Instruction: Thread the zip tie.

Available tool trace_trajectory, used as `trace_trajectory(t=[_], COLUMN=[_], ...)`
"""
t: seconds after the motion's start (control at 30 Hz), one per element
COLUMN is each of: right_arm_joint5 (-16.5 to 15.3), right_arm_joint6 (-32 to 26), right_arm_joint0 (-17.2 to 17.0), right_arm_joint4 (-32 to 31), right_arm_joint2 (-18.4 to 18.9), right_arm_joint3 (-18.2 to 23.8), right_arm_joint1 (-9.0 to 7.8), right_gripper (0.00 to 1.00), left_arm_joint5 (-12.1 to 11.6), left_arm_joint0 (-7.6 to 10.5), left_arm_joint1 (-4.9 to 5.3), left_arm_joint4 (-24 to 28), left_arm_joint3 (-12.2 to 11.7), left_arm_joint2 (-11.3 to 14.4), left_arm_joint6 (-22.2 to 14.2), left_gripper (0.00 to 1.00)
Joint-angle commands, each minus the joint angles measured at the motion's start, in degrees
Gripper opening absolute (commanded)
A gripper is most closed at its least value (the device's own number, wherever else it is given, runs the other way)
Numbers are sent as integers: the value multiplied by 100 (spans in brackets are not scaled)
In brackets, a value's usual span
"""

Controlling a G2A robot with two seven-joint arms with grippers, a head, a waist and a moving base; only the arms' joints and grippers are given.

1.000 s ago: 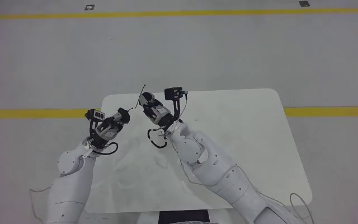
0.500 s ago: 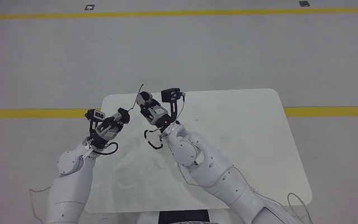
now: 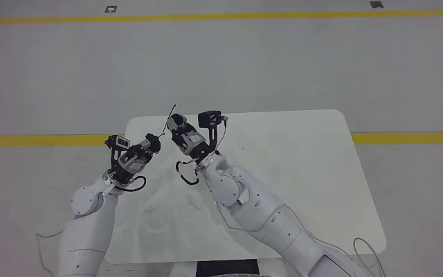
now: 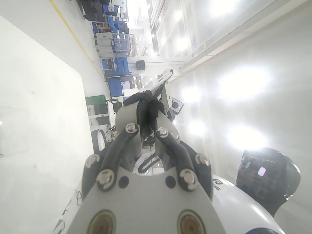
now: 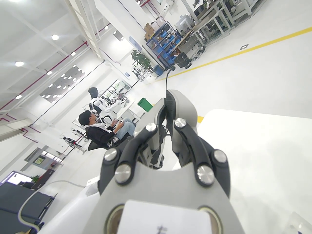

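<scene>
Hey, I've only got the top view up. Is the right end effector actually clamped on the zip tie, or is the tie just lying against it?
Observer: Clamped. The right wrist view shows the right end effector shut on the zip tie, with the thin black strip pinched between its pads.
Operator: Okay, and what's the left one holding? It's just a dark blob for me.
Observer: The left wrist view shows the left end effector shut too, with its own black cable looping in the space behind its fingers.
</scene>
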State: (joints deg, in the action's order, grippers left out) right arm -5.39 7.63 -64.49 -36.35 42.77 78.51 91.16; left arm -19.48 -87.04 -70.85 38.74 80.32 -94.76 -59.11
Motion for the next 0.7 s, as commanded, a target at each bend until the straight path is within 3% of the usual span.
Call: trace_trajectory(t=[0.0, 0.67], right_arm_joint5=[7, -73], right_arm_joint6=[-6, -100], right_arm_joint0=[-27, -109], right_arm_joint4=[-17, -267], right_arm_joint2=[15, 177], right_arm_joint3=[19, 3], right_arm_joint1=[-3, 50], right_gripper=[0, 0], left_arm_joint5=[0, 0], left_arm_joint0=[0, 0], left_arm_joint1=[0, 0], left_arm_joint4=[0, 0], left_arm_joint3=[0, 0], left_arm_joint2=[0, 0], left_arm_joint6=[0, 0], left_gripper=[0, 0])
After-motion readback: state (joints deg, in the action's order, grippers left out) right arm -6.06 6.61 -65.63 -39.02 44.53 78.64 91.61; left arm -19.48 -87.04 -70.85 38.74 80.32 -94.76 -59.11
